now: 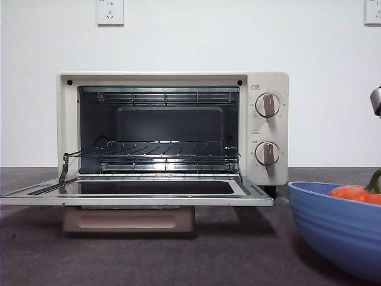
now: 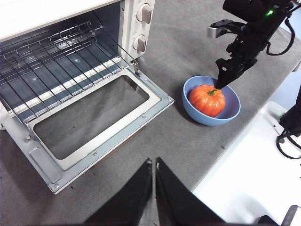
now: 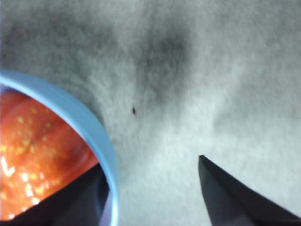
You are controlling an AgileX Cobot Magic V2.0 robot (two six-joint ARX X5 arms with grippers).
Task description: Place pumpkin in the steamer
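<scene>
Pumpkin (image 2: 207,100) sits in the blue bowl (image 2: 233,113), beside the steamer (image 2: 141,28), whose door (image 2: 94,127) lies flat open. My right gripper (image 2: 220,84) hovers at the bowl's side, jaws spread wide, one over the bowl rim. My left gripper (image 2: 154,162) waits pinched shut, well apart.

Glossy plastic pumpkin (image 2: 207,99), smooth ribbed blue bowl (image 1: 333,229), metal-wire rack (image 1: 161,152), matt grey felt-like tabletop (image 2: 188,141).
</scene>
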